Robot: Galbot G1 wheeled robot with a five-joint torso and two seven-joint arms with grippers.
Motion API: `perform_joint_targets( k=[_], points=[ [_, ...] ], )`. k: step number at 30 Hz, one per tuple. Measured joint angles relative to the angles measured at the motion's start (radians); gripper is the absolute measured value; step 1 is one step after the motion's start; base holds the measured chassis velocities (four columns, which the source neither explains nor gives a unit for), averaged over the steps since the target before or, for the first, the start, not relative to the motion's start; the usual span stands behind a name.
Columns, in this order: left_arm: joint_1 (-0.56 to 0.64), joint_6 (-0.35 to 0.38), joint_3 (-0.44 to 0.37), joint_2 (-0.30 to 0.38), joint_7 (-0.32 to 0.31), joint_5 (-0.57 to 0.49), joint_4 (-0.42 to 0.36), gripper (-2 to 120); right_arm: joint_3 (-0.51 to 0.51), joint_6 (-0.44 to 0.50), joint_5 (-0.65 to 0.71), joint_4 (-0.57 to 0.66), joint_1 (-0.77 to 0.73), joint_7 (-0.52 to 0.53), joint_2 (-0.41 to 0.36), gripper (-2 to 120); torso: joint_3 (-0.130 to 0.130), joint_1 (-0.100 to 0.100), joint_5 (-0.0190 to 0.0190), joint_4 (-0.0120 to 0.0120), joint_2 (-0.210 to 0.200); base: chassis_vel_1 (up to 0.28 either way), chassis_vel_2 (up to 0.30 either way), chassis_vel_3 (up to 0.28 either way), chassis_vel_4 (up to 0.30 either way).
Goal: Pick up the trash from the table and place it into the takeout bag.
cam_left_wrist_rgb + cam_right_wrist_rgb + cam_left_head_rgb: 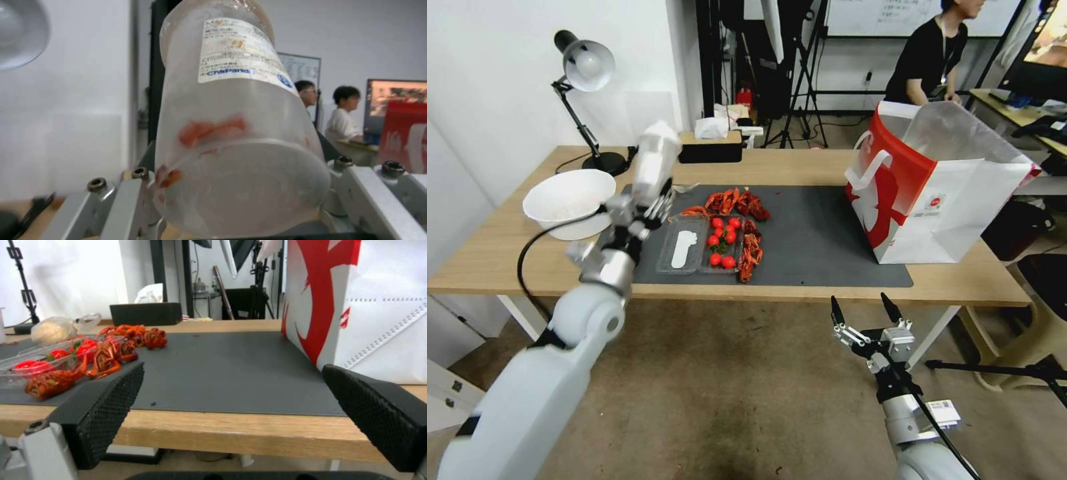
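My left gripper (652, 202) is shut on a clear labelled bottle (655, 155), holding it tilted in the air above the left end of the dark mat (820, 233). In the left wrist view the frosted bottle (231, 100) has red smears inside and sits between the fingers (124, 206). The red-and-white takeout bag (934, 193) stands open at the table's (800, 163) right end. On the mat lie a clear tray of cherry tomatoes (702, 245) and red crayfish shells (737, 200). A bagged bun (53, 330) lies behind them. My right gripper (864, 310) hangs open just in front of the table's front edge, a little above the table top.
A white bowl (569, 200) sits on the wood left of the mat. A desk lamp (584, 67) and a black tissue box (710, 148) stand along the far edge. The mat between the shells and the bag is bare. A stand's legs (994, 367) lie on the floor at right.
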Motion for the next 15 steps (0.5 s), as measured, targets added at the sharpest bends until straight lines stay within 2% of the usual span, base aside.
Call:
perform_joint_targets(
  k=[1,4,5,7,8,11,12,15],
  points=[
    [0.0,0.0,0.0,0.0,0.0,0.0,0.0,47,0.0,0.0,0.0,0.0,0.0,0.0,0.0,100,0.0,0.0,0.0,0.0,0.0,0.0,0.0,0.0,0.0],
    [-0.118,-0.002,0.102,-0.017,0.018,-0.018,0.05,47,0.004,0.0,-0.012,0.004,-0.009,0.003,0.009,100,0.0,0.0,-0.0003,0.0001,0.0,0.0,0.0,0.0,0.0],
    [-0.118,-0.002,0.102,-0.017,0.018,-0.018,0.05,47,0.004,0.0,-0.012,0.004,-0.009,0.003,0.009,100,0.0,0.0,-0.0003,0.0001,0.0,0.0,0.0,0.0,0.0],
    [-0.204,-0.005,0.186,-0.035,0.025,-0.03,0.093,47,0.006,-0.001,-0.02,0.008,-0.013,0.004,0.016,100,0.0,0.0,0.0002,-0.0001,0.0,0.0,0.0,0.0,0.0],
    [-0.204,-0.005,0.186,-0.035,0.025,-0.03,0.093,47,0.006,-0.001,-0.02,0.008,-0.013,0.004,0.016,100,0.0,0.0,0.0002,-0.0001,0.0,0.0,0.0,0.0,0.0],
    [-0.338,-0.006,0.3,-0.065,0.03,-0.06,0.157,47,0.007,-0.003,-0.042,0.014,-0.014,0.004,0.019,100,0.0,0.0,0.0004,0.0001,0.0,0.0,0.0,0.0,0.0],
    [-0.338,-0.006,0.3,-0.065,0.03,-0.06,0.157,47,0.007,-0.003,-0.042,0.014,-0.014,0.004,0.019,100,0.0,0.0,0.0004,0.0001,0.0,0.0,0.0,0.0,0.0],
    [-0.476,-0.004,0.4,-0.114,0.032,-0.083,0.226,47,0.003,-0.006,-0.062,0.021,-0.014,0.005,0.023,100,0.0,0.0,0.0004,0.0002,0.0,0.0,0.0,0.0,0.0]
  ],
)
